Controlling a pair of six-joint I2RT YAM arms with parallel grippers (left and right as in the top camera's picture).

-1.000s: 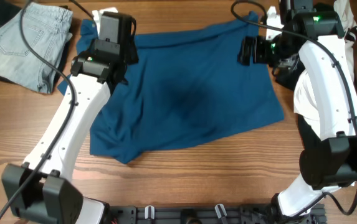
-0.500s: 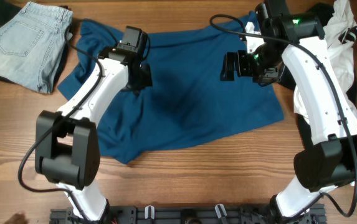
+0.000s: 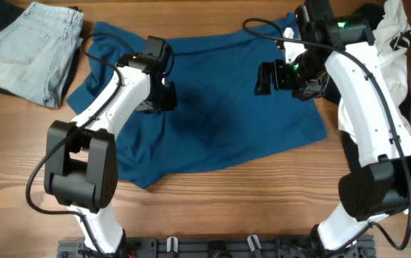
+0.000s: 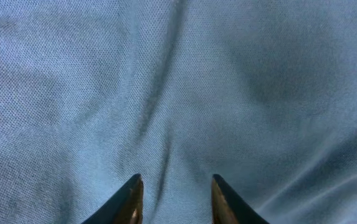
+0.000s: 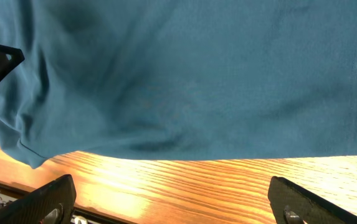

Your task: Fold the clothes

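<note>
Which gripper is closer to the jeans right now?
Left. The left gripper hangs over the left half of the teal shirt, on the side towards the jeans; the right gripper is over the shirt's far right side.

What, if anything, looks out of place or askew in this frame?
Nothing spilled or damaged. The teal shirt lies askew on the table, wrinkled and unfolded, its near edge slanting. The jeans sit at the far left corner, a white garment heaped at the far right.
</note>
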